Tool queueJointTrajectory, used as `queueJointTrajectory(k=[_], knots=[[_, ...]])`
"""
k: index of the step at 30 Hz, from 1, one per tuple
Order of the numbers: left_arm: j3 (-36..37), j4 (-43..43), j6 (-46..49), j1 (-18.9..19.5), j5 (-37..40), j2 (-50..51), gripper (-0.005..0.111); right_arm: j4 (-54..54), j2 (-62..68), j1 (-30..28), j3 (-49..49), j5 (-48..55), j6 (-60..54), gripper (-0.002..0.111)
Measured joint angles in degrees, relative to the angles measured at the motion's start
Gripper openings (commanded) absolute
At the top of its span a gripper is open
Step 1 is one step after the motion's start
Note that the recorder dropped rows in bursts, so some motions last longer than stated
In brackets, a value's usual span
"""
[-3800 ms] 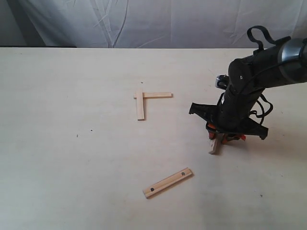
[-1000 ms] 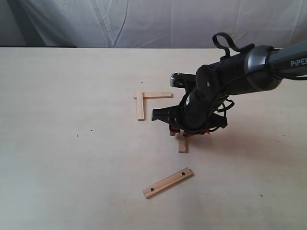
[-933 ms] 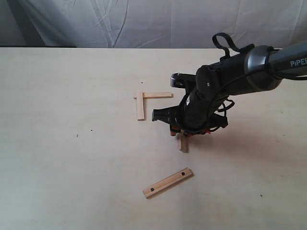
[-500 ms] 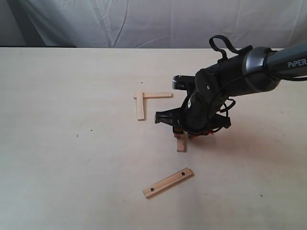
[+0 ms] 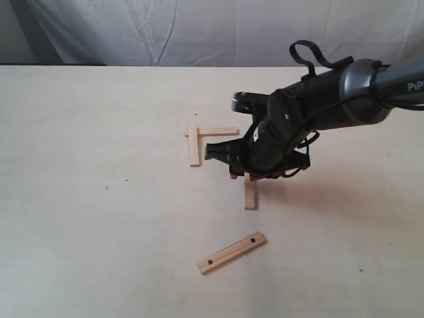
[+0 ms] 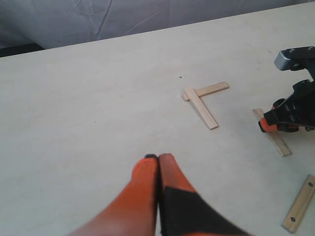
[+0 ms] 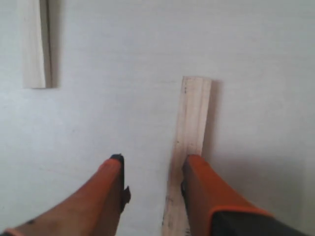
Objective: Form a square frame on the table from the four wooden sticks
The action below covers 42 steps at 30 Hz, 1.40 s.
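Two wooden sticks form an L on the table (image 5: 99, 165): an upright stick (image 5: 194, 147) and a crosswise stick (image 5: 220, 131). A third stick (image 5: 250, 196) lies flat just under my right gripper (image 5: 241, 173). In the right wrist view this gripper (image 7: 153, 160) is open, and the third stick (image 7: 195, 118) lies along the inner side of one finger (image 7: 199, 184), not clamped. The fourth stick (image 5: 232, 252), with two dark dots, lies slanted nearer the front. My left gripper (image 6: 158, 158) is shut on nothing, hovering over bare table, and is out of the exterior view.
A white cloth backdrop (image 5: 199, 30) hangs behind the table's far edge. The right arm's dark body (image 5: 311, 112) reaches in from the right over the tabletop. The end of the L's upright stick (image 7: 34, 46) shows beside the right gripper.
The right arm carried the third stick from the right toward the L. In the last second the stick stayed flat on the table while the gripper shifted slightly back and left.
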Motion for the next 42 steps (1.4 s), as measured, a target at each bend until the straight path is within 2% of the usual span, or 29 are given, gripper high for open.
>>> queueJointTrajectory(k=[42], knots=[[0.0,0.0,0.0,0.0,0.4,0.0,0.000,-5.1,0.3,0.2,-0.3,1.8,1.9,0.040]])
